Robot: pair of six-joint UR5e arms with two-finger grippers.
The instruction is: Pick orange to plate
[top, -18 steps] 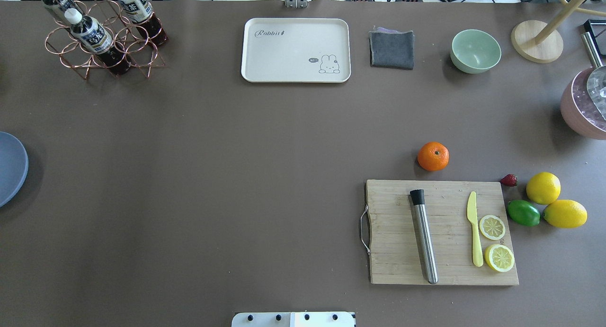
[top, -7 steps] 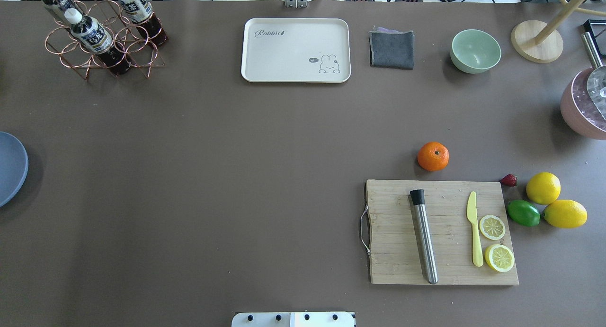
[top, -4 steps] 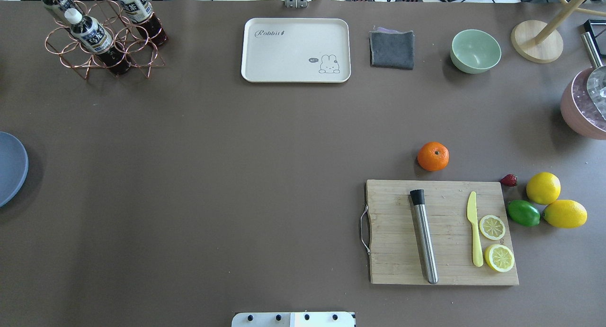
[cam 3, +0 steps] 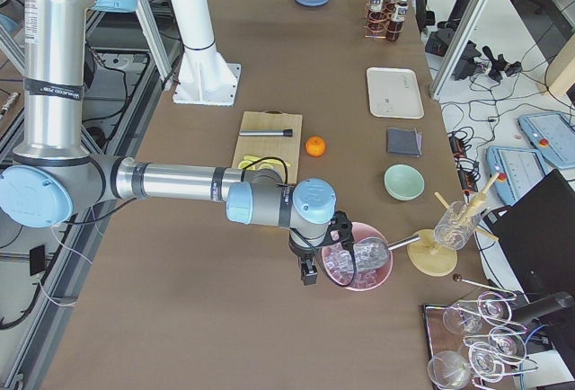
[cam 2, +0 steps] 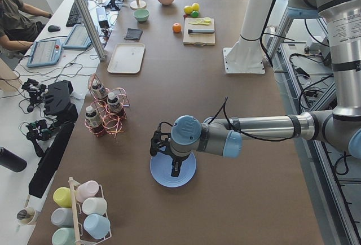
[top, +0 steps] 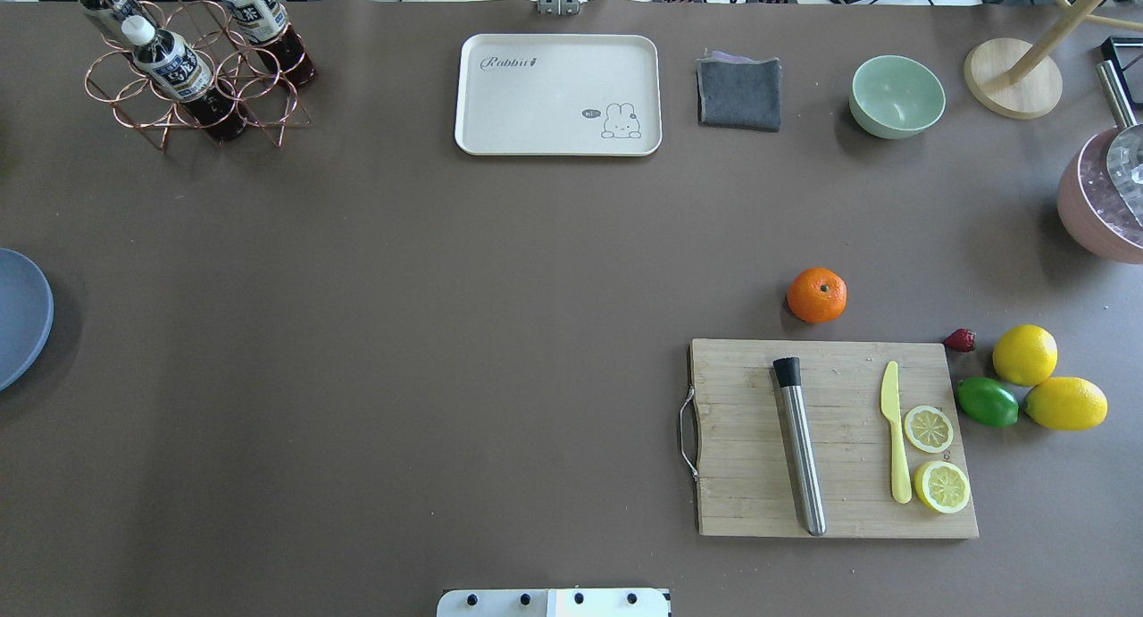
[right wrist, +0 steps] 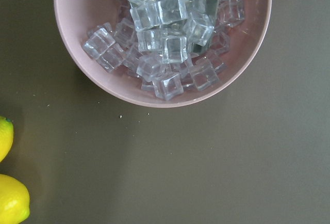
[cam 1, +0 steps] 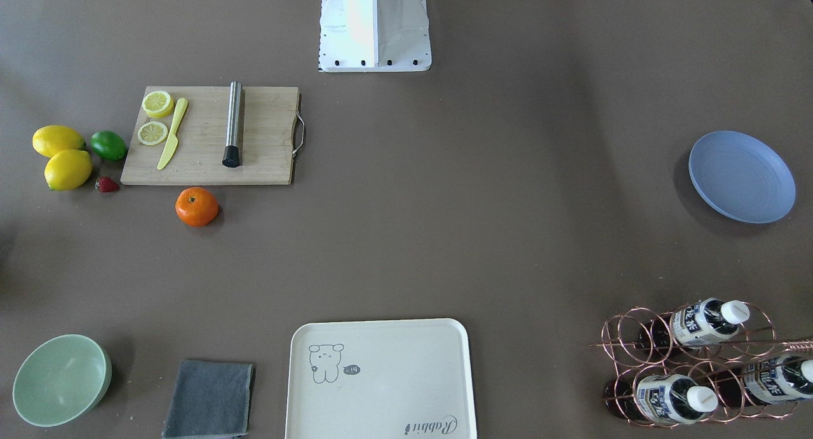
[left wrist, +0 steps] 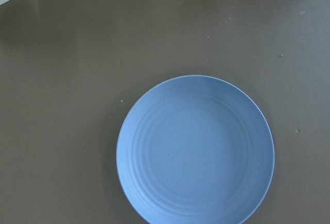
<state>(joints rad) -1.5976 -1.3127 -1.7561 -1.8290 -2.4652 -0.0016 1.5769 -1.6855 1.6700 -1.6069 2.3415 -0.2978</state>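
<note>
The orange [top: 816, 295] lies on the brown table just beyond the cutting board [top: 750, 474], on the right half; it also shows in the front view [cam 1: 197, 206]. The blue plate [cam 1: 742, 176] sits at the table's far left edge [top: 18, 318] and fills the left wrist view [left wrist: 196, 149], bare. In the exterior left view my left gripper [cam 2: 170, 163] hangs over the plate [cam 2: 189, 177]; I cannot tell whether it is open or shut. In the exterior right view my right gripper [cam 3: 306, 270] hangs beside the pink bowl [cam 3: 377, 275]; its state cannot be told either.
On the board lie a steel muddler [top: 799, 447], a yellow knife [top: 894, 438] and two lemon halves [top: 929, 429]. Two lemons [top: 1024, 354], a lime [top: 987, 402] and a strawberry [top: 960, 339] sit to its right. At the back stand a cream tray [top: 558, 95], grey cloth [top: 739, 92], green bowl [top: 896, 95] and bottle rack [top: 192, 63].
</note>
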